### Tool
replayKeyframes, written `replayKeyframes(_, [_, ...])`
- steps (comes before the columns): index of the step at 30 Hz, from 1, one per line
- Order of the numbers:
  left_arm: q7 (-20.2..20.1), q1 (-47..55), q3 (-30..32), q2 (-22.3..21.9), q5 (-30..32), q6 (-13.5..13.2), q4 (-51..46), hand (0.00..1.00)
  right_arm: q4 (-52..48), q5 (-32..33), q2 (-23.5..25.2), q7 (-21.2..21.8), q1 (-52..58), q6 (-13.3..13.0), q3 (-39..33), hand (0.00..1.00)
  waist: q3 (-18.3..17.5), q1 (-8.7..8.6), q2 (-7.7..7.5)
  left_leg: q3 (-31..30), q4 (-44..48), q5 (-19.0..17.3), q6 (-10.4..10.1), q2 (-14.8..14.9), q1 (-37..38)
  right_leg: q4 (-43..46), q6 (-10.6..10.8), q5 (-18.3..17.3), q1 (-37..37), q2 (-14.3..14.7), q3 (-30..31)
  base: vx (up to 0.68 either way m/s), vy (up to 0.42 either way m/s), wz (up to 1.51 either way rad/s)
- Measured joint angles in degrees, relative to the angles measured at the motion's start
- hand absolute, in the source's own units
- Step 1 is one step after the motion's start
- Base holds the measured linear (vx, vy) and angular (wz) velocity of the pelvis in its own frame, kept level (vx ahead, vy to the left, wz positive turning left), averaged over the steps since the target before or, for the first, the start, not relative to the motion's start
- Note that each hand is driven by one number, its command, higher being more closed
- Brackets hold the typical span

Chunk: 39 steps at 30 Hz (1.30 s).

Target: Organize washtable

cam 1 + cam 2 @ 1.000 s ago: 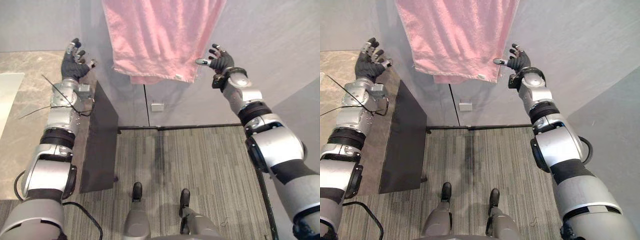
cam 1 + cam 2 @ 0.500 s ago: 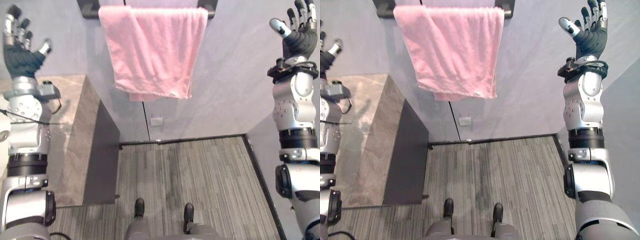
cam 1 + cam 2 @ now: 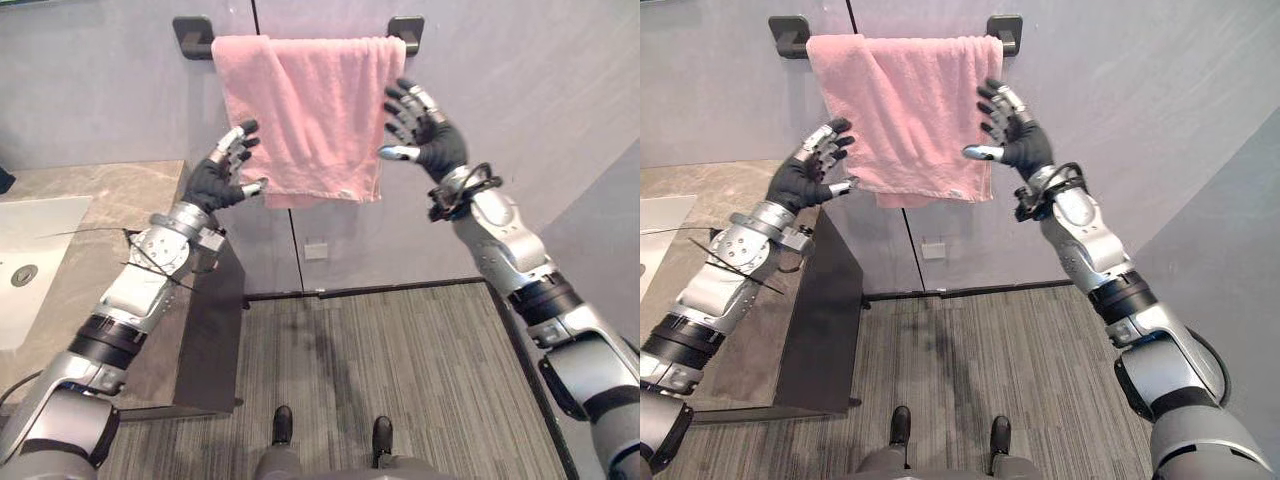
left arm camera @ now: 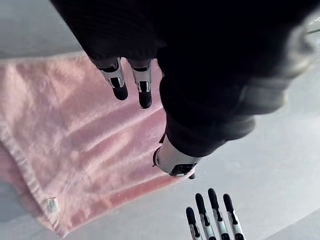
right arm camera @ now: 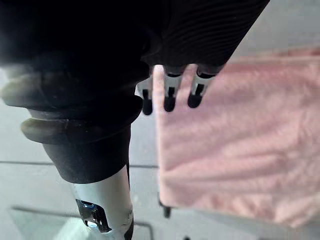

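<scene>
A pink towel (image 3: pixel 305 120) hangs folded over a wall bar held by two black brackets (image 3: pixel 192 30). My left hand (image 3: pixel 217 180) is raised by the towel's lower left corner, fingers straight and open, thumb tip close to the hem. In the left wrist view the towel (image 4: pixel 75 150) lies just past the fingers (image 4: pixel 119 82); I cannot tell whether they touch it. My right hand (image 3: pixel 430 140) is up at the towel's right edge, open, with its thumb against the edge. The right wrist view shows the towel (image 5: pixel 240 145) beside the straight fingers (image 5: pixel 170 97).
The marble washtable top (image 3: pixel 110 200) with a white sink (image 3: pixel 25 260) is at the left, its dark side panel (image 3: pixel 210 330) facing the striped carpet floor (image 3: pixel 400 360). A white wall socket (image 3: pixel 316 249) sits below the towel.
Half a second ago both arms were raised and spread wide apart. Both hands have now swung inward to the towel's two sides. The view has also shifted upward.
</scene>
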Motion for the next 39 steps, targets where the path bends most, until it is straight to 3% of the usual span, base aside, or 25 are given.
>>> replayKeyframes(5, [0.01, -11.64, -4.11, -0.27, -1.28, -0.05, 8.39, 0.00, 6.98, 2.61, 2.22, 0.08, -7.38, 0.16, 1.84, 0.00, 1.04, -0.16, 0.20, -0.26, 0.39, 1.46, 0.63, -0.14, -2.78, 0.04, -0.15, 0.83, -2.71, 0.07, -0.30, -0.01, -0.010, 0.00])
replayKeyframes(13, [-0.65, -33.62, -9.55, -4.41, -2.30, 0.27, 23.89, 0.00, 19.69, 4.46, 9.56, -0.27, -22.23, 0.16, 1.78, 0.00, 8.83, -0.36, 0.78, -1.04, 0.38, 3.92, 1.22, -0.48, -9.26, 0.03, -0.19, 2.92, -8.94, -0.08, -0.61, -0.10, -0.016, 0.01])
replayKeyframes(19, [-2.24, -40.87, -9.99, -6.78, -3.10, 1.13, 32.21, 0.00, 28.37, 3.67, 13.26, -2.17, -27.25, 0.91, -1.07, 0.00, 12.89, -0.36, 0.74, -1.06, 0.38, 4.20, 1.39, -0.87, -10.64, 0.03, 0.02, 3.50, -10.34, -0.43, -0.57, -0.06, -0.006, 0.00])
replayKeyframes(23, [-2.17, -40.93, -8.85, -7.60, -3.21, 1.96, 34.92, 0.00, 32.79, 2.20, 14.06, -4.38, -29.42, 1.53, -3.95, 0.00, 14.62, -0.30, 0.68, -1.33, 0.40, 4.21, 1.39, -0.88, -10.87, 0.03, 0.01, 3.51, -10.46, -0.42, -0.78, 0.00, -0.002, 0.01])
replayKeyframes(25, [-2.15, -40.76, -8.27, -7.60, -3.19, 2.44, 34.89, 0.00, 33.13, 1.49, 13.78, -6.03, -29.80, 1.45, -8.76, 0.00, 15.70, -0.29, 0.76, -2.08, 0.40, 4.29, 1.43, -0.94, -11.08, 0.04, 0.01, 3.51, -10.41, -0.47, -1.37, -0.02, -0.002, 0.09])
replayKeyframes(31, [-1.54, -31.90, 3.14, -6.15, -3.34, 2.42, 33.60, 0.00, 33.39, 1.57, 10.83, -7.26, -27.89, 1.13, -15.16, 0.00, 15.99, -0.36, 0.77, -2.19, 0.40, 4.27, 1.41, -1.00, -10.93, 0.03, 0.02, 3.43, -10.09, -0.50, -1.65, -0.01, 0.003, 0.03])
replayKeyframes(35, [-0.44, -15.51, 14.28, -0.96, -4.88, 2.41, 27.18, 0.00, 24.19, 1.66, 5.18, -7.46, -13.13, 0.87, -21.44, 0.00, 15.98, -0.19, 0.75, -2.07, 0.37, 3.81, 1.05, -0.95, -9.26, 0.03, 0.02, 2.82, -8.34, -0.48, -1.49, -0.01, 0.001, 0.02])
replayKeyframes(39, [0.10, -3.28, 21.30, -0.67, -6.73, 1.38, 17.95, 0.00, 13.68, 2.08, 4.00, -7.30, 3.75, -0.88, -31.62, 0.00, 15.95, -0.25, 0.71, -1.44, 0.32, 3.36, 1.00, -0.92, -8.22, 0.03, 0.13, 2.71, -7.75, -0.50, -0.36, -0.02, -0.005, -0.08])
